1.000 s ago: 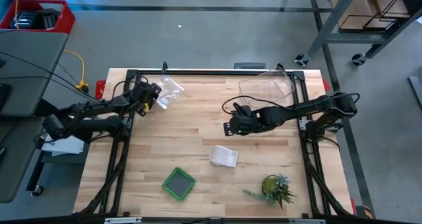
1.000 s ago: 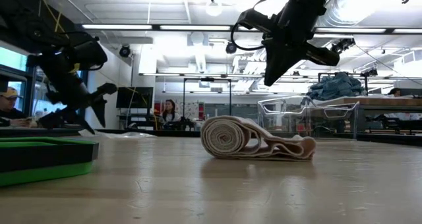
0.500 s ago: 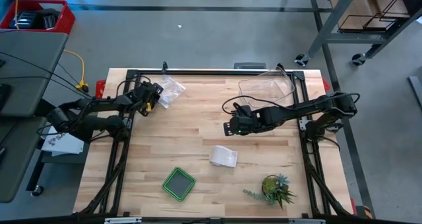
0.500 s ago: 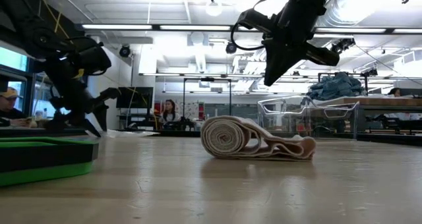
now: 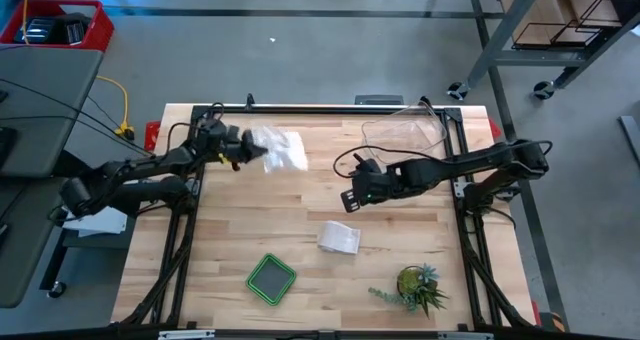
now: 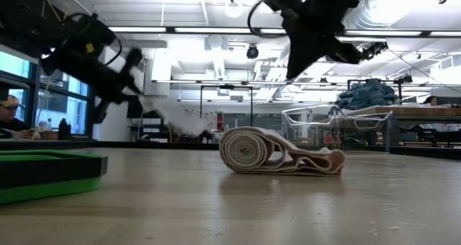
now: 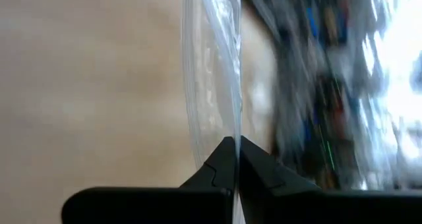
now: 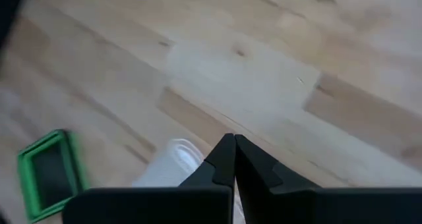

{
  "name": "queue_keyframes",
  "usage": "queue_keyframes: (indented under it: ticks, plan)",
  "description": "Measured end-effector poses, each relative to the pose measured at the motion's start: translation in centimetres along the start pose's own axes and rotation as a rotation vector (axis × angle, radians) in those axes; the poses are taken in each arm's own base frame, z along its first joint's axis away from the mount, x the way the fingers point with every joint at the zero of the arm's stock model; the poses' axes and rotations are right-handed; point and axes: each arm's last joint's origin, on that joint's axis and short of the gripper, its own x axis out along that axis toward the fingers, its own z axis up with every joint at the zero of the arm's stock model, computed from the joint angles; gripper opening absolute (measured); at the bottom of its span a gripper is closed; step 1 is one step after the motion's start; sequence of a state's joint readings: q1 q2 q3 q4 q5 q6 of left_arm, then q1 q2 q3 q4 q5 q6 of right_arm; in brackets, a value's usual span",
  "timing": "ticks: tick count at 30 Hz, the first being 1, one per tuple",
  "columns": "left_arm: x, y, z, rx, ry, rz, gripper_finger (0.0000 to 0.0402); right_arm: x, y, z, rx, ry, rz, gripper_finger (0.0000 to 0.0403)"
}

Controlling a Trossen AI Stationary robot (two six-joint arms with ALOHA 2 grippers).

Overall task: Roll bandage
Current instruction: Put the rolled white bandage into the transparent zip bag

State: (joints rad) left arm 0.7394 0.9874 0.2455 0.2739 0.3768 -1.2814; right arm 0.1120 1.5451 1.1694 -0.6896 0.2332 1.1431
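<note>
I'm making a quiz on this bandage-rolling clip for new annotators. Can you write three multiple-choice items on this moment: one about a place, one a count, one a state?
1. Where does the bandage lie?
A. In the clear tub
B. On the bare wood, between the green tray and the right gripper
C. In the plant pot

2. How many green trays are on the table?
A. One
B. Two
C. Three

3. What is the left gripper doing?
A. Open above the bandage
B. Shut on the clear plastic bag
C. Shut on the plant

Answers: 1 B, the roll rests on wood, below the right gripper in the high view. 2 A, only one shows. 3 B, the left wrist view shows its fingers pinching the bag's edge.
</note>
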Motion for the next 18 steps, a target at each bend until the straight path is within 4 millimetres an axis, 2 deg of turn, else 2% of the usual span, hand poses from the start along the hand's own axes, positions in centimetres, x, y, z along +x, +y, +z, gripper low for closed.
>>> queue_keyframes:
  ticks: [3, 5, 10, 14, 18]
  plan:
    - [-0.3, -0.9, -2.1, 0.125, 0.254, -0.098, 0.0001, -0.9, 0.4, 0.6, -0.049, -0.04, 0.071, 0.0]
    - [-0.5, -1.4, -3.4, 0.183, 0.359, -0.116, 0.0001, -1.3, 0.7, 1.1, -0.101, -0.069, 0.133, 0.0]
    - [-0.8, -3.4, -5.8, 0.389, 0.5, 0.016, 0.0, -2.4, 1.9, 2.7, -0.288, -0.079, 0.387, 0.0003]
    - [-1.5, -7.6, -7.1, 0.721, 0.526, 0.08, 0.0, -2.3, 1.8, 3.3, -0.355, -0.075, 0.429, 0.0026]
    - [-2.5, -12.5, -8.3, 1.14, 0.46, 0.147, 0.0, -2.6, 2.0, 3.7, -0.379, -0.086, 0.441, 0.0076]
